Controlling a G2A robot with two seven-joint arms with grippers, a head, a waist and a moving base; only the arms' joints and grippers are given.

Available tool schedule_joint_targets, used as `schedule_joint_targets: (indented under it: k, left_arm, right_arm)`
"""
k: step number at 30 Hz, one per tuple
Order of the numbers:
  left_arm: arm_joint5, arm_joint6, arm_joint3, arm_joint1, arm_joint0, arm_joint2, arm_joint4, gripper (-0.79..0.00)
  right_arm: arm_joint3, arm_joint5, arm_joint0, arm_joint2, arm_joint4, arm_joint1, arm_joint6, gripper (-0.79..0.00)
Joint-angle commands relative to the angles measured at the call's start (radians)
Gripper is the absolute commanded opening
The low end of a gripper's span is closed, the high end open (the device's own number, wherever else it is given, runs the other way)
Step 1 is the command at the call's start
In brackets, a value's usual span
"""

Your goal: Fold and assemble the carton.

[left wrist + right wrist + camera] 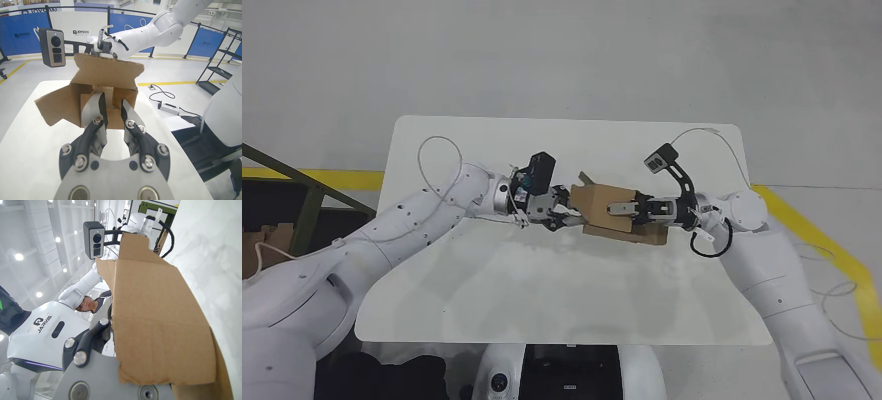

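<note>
the left gripper [112,99] is released, fingers spread, tips poked into the open left end of the carton [592,203]. the right gripper [614,208] is clenched on the carton's upper wall, coming in from the right end. the carton is over the middle of the table [542,300], between the two grippers; whether it rests on the top i cannot tell. the table is white with rounded corners, and grey floor [542,60] with a yellow line [342,178] lies beyond. the carton's long axis runs left to right, mouth facing left, flaps splayed.
</note>
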Motion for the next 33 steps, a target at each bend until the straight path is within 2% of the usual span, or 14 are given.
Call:
schedule_joint_targets:
  k: [1,3,4,5,13,16,20,25,33]
  left_arm:
    - [0.000,0.001,0.002,0.003,0.007,-0.012,-0.005,-0.511]
    - [0.000,0.004,0.006,0.007,0.015,-0.025,-0.012,-0.434]
    - [0.000,0.004,0.008,0.009,0.018,-0.030,-0.015,-0.336]
    - [0.000,0.005,0.011,0.011,0.022,-0.037,-0.020,-0.003]
    - [0.000,0.039,0.015,0.045,0.053,-0.097,-0.056,0.000]
    - [0.000,0.067,0.031,0.062,0.073,-0.134,-0.103,0.000]
    - [0.000,0.047,0.049,0.074,0.088,-0.166,-0.177,0.000]
    - [0.000,-0.082,0.070,0.069,0.089,-0.186,-0.294,0.000]
    - [0.000,-0.398,0.094,0.029,0.067,-0.160,-0.596,0.000]
  right_arm:
    - [-0.002,-0.001,-0.002,0.003,0.003,0.001,-0.001,-0.785]
    - [-0.004,-0.001,-0.005,0.006,0.005,0.003,-0.001,-0.785]
    - [-0.005,-0.001,-0.006,0.007,0.005,0.003,-0.001,-0.785]
    - [-0.007,0.000,-0.007,0.009,0.005,0.004,0.000,-0.785]
    - [-0.015,0.006,-0.015,0.019,0.004,0.010,0.006,-0.785]
    - [-0.021,0.013,-0.018,0.016,-0.001,0.012,0.013,-0.785]
    - [-0.028,0.018,-0.019,0.009,-0.010,0.013,0.018,-0.785]
    - [-0.051,0.024,-0.017,-0.010,-0.030,0.012,0.024,-0.785]
    - [-0.101,0.029,-0.015,-0.040,-0.069,0.014,0.029,-0.785]
